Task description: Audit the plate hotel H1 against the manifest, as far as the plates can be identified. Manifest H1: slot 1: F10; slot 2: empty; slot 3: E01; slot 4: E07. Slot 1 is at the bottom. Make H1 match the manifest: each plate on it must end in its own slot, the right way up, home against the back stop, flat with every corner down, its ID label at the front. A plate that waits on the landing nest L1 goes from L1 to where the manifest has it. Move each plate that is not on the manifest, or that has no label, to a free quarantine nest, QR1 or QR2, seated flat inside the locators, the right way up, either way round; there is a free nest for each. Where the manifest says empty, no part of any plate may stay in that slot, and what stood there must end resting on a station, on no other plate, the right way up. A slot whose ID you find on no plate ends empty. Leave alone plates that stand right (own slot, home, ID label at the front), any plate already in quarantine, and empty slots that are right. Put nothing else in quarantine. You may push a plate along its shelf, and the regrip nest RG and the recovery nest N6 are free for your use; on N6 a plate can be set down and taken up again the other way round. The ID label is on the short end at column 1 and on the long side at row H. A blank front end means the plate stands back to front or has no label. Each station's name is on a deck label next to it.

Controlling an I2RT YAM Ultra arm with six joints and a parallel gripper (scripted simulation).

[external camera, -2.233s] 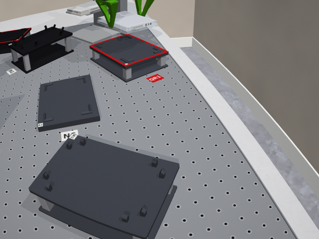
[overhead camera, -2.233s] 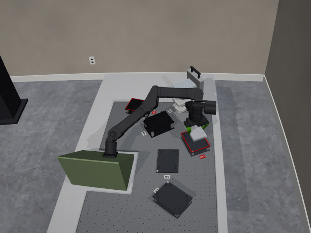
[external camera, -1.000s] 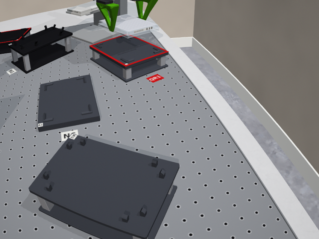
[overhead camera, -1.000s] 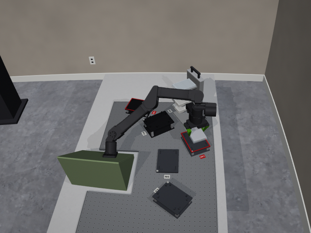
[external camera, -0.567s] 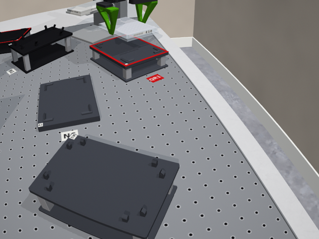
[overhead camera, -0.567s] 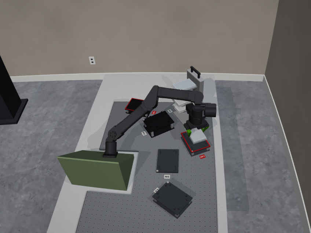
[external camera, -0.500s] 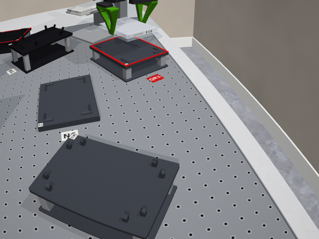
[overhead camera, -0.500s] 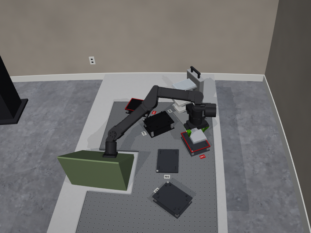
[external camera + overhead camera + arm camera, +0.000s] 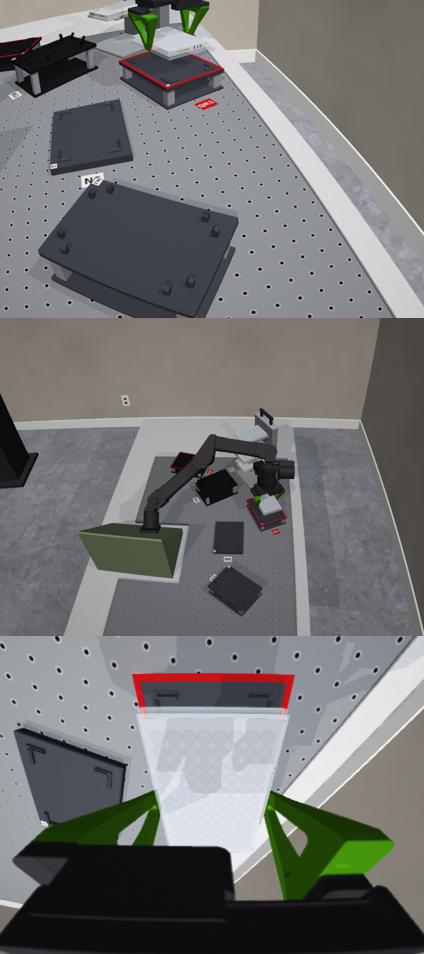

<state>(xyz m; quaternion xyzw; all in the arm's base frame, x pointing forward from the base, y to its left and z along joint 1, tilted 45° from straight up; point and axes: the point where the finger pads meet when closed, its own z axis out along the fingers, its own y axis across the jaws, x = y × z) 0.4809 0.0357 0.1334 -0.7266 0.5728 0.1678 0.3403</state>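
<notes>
My gripper (image 9: pixel 269 497) (image 9: pixel 168 40) (image 9: pixel 212 795) has green fingers and is shut on the long sides of a clear well plate (image 9: pixel 270 505) (image 9: pixel 178 44) (image 9: pixel 212 781). The plate's label reads E10. I hold it level, a little above the red-rimmed quarantine nest QR1 (image 9: pixel 270 523) (image 9: pixel 160 68) (image 9: pixel 215 678), over the nest's back part. The nest's front locators show bare. The plate hotel H1 (image 9: pixel 272 427) stands behind with a plate (image 9: pixel 251 433) on its top shelf and more plates (image 9: pixel 243 462) lower down, partly hidden by my arm.
The red QR1 label (image 9: pixel 275 531) (image 9: pixel 206 104) lies in front of the nest. The black regrip nest RG (image 9: pixel 216 486) (image 9: pixel 51 56) and red-rimmed QR2 (image 9: pixel 181 460) (image 9: pixel 17 47) are to the left. A flat dark pad (image 9: pixel 228 537) (image 9: pixel 89 135) (image 9: pixel 70 778) and a raised nest (image 9: pixel 235 588) (image 9: pixel 136 246) lie nearer.
</notes>
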